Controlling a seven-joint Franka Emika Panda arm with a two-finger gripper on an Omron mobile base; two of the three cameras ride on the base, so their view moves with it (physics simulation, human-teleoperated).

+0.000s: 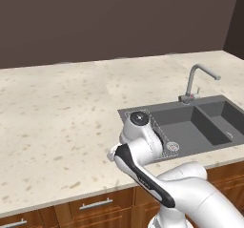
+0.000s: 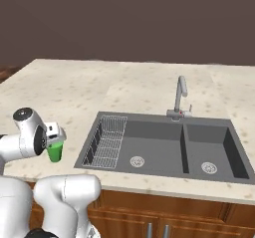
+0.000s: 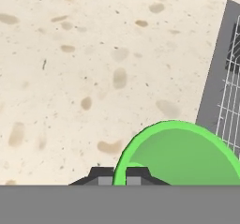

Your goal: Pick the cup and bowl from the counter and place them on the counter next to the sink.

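Your cup [image 2: 55, 153] hung at the left edge of the right base view, low in the frame, upright and lifted just over the counter [image 2: 69, 90], with the near-left corner of the sink [image 2: 164, 142] a little to its right. In the hand view its green rim filled the lower right, and the sink's grey edge and wire rack [image 3: 230, 101] ran down the right side just beyond it, so the cup was already close beside the sink.

What could have gone wrong from there, in my judgement: the grip looked to be on the rim wall alone, one fingertip [image 3: 102, 175] outside and one inside, so a quick swing or a hard touchdown might have tipped the tumbler or let it slide out. If you had carried it much further toward the right of the frame, it could have come down on the rack or in the basin instead of on the stone. The bowl was not something I could place from these views, so that half of the job remained open.

The gripper [image 3: 119, 176] was clamped on the cup's rim, jaws drawn nearly together with the thin green wall between them.
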